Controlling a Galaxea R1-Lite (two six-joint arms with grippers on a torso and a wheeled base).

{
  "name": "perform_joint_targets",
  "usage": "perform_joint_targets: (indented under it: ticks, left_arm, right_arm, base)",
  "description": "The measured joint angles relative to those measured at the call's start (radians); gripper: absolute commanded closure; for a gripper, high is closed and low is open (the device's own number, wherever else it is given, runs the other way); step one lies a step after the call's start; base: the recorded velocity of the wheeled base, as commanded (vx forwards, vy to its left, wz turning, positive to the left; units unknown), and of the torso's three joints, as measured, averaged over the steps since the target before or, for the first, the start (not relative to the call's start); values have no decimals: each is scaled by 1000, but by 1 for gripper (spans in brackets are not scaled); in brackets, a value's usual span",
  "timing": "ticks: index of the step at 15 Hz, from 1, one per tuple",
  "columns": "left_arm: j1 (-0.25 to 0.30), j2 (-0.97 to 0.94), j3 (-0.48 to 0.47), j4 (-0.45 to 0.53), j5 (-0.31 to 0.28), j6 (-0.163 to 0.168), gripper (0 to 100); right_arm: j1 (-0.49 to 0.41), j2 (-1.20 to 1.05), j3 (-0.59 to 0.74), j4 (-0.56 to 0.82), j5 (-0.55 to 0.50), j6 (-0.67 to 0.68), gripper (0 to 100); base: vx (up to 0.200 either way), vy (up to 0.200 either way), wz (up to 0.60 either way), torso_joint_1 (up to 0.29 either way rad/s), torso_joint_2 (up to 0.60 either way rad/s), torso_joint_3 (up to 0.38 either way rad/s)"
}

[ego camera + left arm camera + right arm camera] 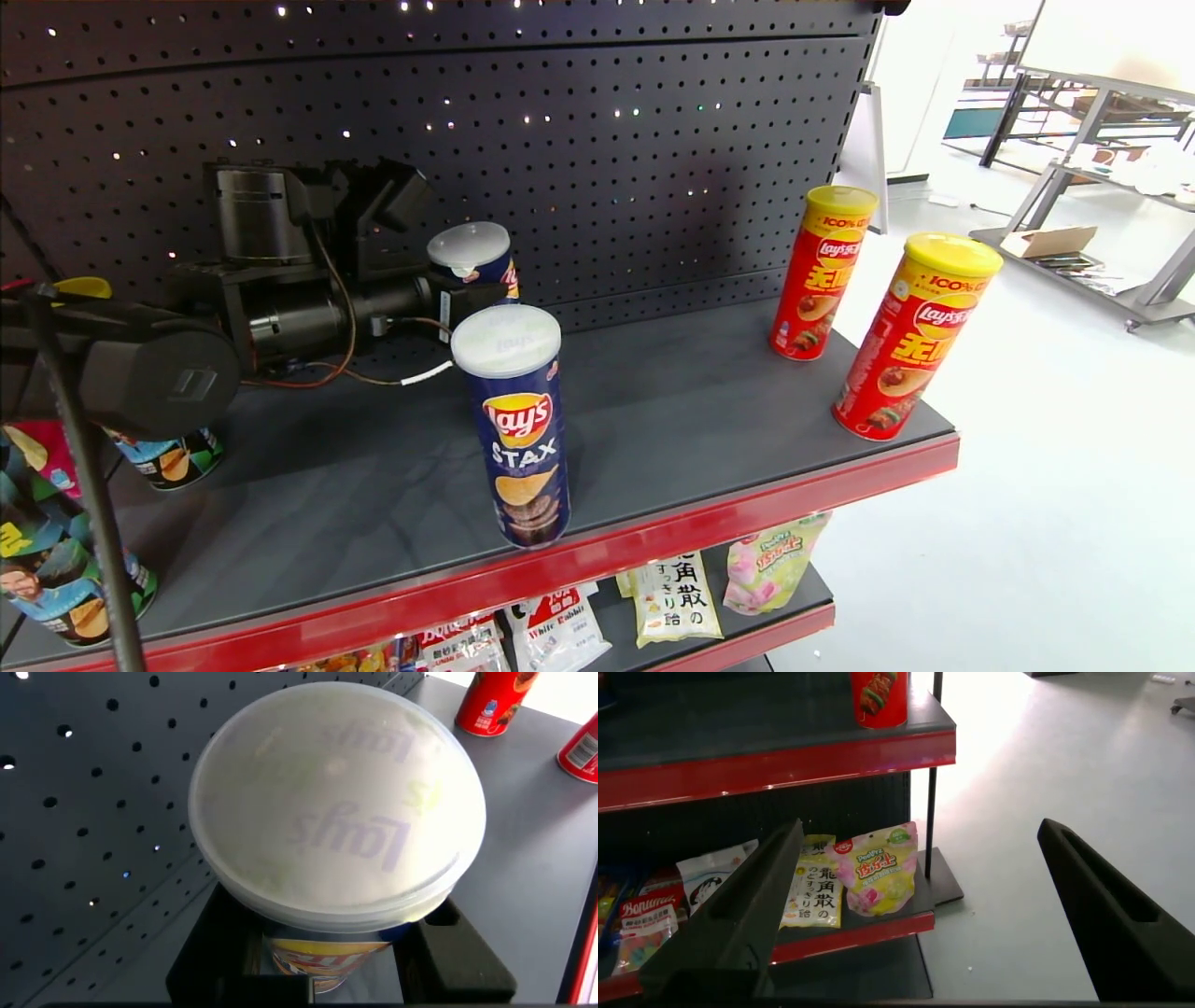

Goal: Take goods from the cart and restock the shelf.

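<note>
Two blue, plastic-lidded cylindrical tubes are noted | rear tube is pinched by left fingers just behind front tube | right fingers are held spread.

- A shop, or a mock-up of one: a dark retail shelf with a red front edge and a pegboard back panel.
- Chip cans stand on it, labels outward.
- Snack bags line the lower shelf.

Rear can, seemingly on shelf, stands behind front can.
</note>
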Motion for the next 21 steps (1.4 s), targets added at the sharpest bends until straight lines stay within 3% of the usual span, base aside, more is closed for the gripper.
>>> perform_joint_targets:
  ticks: [7, 8, 16, 21]
  left_arm:
    - [-1, 14, 0, 4, -10, -3, 100]
    - [-1, 14, 1, 4, -10, -3, 0]
    - [2, 11, 15, 3, -6, -3, 0]
    - [32, -75, 112, 4, -2, -1, 0]
  right_arm:
    - [0, 0, 1, 0, 0, 0, 0]
    - [0, 0, 1, 0, 0, 0, 0]
    - [0, 0, 1, 0, 0, 0, 0]
    - [0, 0, 0, 0, 0, 0, 0]
  base:
    - [0, 0, 0, 0, 0, 0]
    - [0, 0, 0, 0, 0, 0]
    - [0, 0, 0, 0, 0, 0]
    - [0, 0, 0, 0, 0, 0]
